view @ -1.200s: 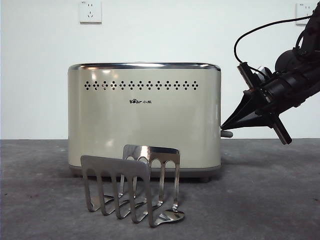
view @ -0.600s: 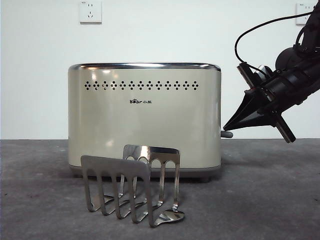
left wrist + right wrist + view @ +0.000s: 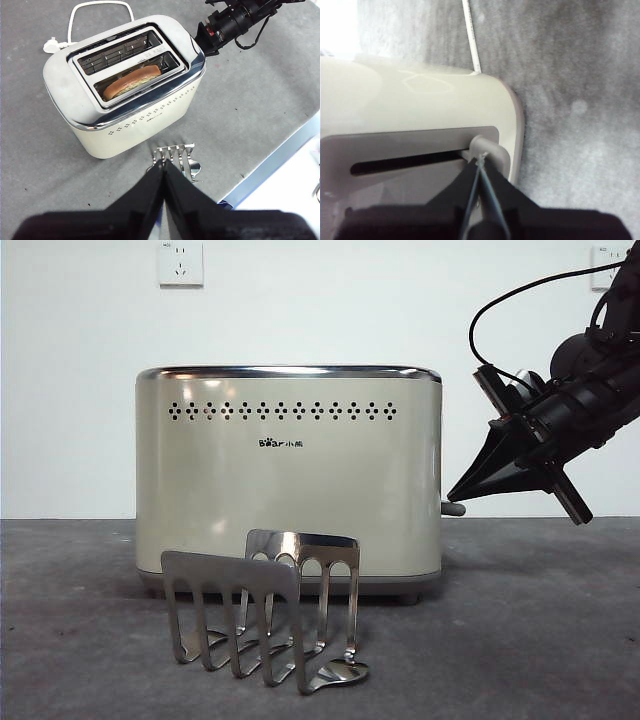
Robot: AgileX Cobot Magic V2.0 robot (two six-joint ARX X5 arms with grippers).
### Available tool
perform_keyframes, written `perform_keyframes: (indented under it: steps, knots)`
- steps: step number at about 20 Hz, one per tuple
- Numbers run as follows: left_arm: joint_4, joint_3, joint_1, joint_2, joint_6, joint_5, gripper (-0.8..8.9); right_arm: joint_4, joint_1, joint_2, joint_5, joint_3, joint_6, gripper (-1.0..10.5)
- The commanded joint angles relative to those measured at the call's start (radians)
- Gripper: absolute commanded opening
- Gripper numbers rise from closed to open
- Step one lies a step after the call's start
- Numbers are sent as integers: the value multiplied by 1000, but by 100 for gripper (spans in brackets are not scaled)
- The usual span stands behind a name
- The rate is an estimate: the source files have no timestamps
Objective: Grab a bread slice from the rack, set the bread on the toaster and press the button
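Front view: the right end effector (image 3: 452, 492) comes in from the upper side edge, its jaws pressed together to a point just above the grey button (image 3: 454, 508) on the narrow end of the cream toaster (image 3: 289, 475). The steel rack (image 3: 265, 608) stands on the table (image 3: 520, 640) in front of the toaster, well apart from that end effector, its slots bare.

Left wrist view: the left end effector (image 3: 163, 167) hangs high over the rack (image 3: 175, 156), jaws pressed together and holding nothing. Beyond it, the slice of bread (image 3: 132, 80) sits sunk in the toaster's (image 3: 120, 95) nearer slot.

Right wrist view: the closed tip of the right end effector (image 3: 480, 161) touches the button (image 3: 490, 152) at the end of its slot.
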Motion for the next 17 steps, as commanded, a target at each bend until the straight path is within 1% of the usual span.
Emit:
perform_keyframes:
  steps: [1, 5, 11, 17]
  knots:
    - [4, -8, 0, -1, -3, 0, -8, -36, 13, 75, 80, -55, -16, -7]
    - [4, -8, 0, 1, -2, 0, -8, -31, 13, 64, 10, -31, -16, -3]
    - [4, -8, 0, 1, -2, 0, -8, -29, 11, -80, 51, -2, -17, -3]
    - [4, -8, 0, 8, 18, -8, -8, -56, 11, -330, 61, 2, -17, -3]
